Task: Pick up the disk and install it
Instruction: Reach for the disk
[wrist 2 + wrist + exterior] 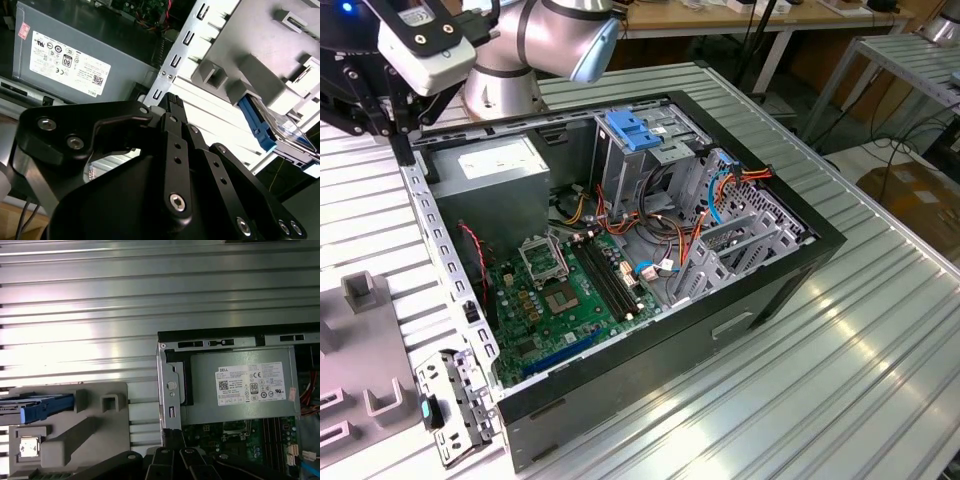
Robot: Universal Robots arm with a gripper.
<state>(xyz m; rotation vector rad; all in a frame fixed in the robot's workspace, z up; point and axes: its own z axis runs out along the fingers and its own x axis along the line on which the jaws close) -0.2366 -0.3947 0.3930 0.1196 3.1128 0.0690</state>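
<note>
The disk (pixel 42 407), silver-grey in a blue carrier, lies at the edge of a grey fixture plate (pixel 75 440) beside the open computer case. The second wrist view shows the disk (pixel 272 127) past the plate's raised blocks. My gripper (pixel 172 440) hangs above the case's metal side rail (pixel 172 62), near the power supply and well apart from the disk. Its black fingers (pixel 171 102) meet at the tip, shut with nothing between them. In the exterior view my black gripper (pixel 365 100) is over the case's far corner, at the exterior view's left.
The case (pixel 650 250) lies open on the ribbed metal table (pixel 840 380), showing a green motherboard (pixel 560 300), cables and a drive cage with a light-blue latch plate (pixel 635 130). A grey power supply box (pixel 240 385) with a white sticker fills one corner. A removed bracket (pixel 455 400) lies by the case.
</note>
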